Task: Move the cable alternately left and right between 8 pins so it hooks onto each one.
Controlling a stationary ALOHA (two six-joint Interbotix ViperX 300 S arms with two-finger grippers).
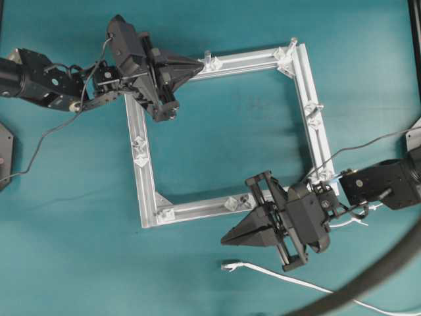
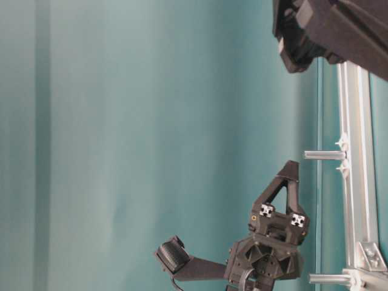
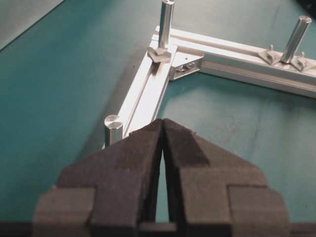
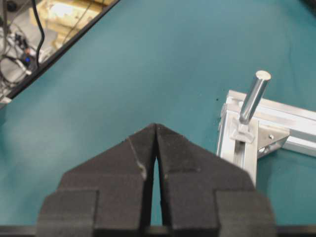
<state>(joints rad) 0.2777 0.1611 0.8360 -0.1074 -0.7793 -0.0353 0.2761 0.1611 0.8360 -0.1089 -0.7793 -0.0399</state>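
Note:
The white cable (image 1: 296, 282) lies loose on the teal table, outside the near side of the square aluminium frame (image 1: 146, 172). Its plug end (image 1: 229, 265) sits just below my right gripper (image 1: 223, 242), apart from it. That gripper (image 4: 156, 126) is shut with nothing in it, beside the near rail's middle pin (image 4: 254, 101). My left gripper (image 1: 201, 66) hovers over the frame's far rail next to a pin (image 1: 209, 59); it is also shut (image 3: 163, 121) and empty. Upright pins (image 3: 166, 19) (image 3: 298, 32) (image 3: 113, 129) stand along the rails. No cable touches any pin.
A thick dark hose (image 1: 385, 273) curves across the near right corner above the cable. A thin grey robot wire (image 1: 46, 135) trails off the left arm. More pins (image 2: 324, 155) (image 2: 327, 279) stand up from the frame. Open table lies inside the frame.

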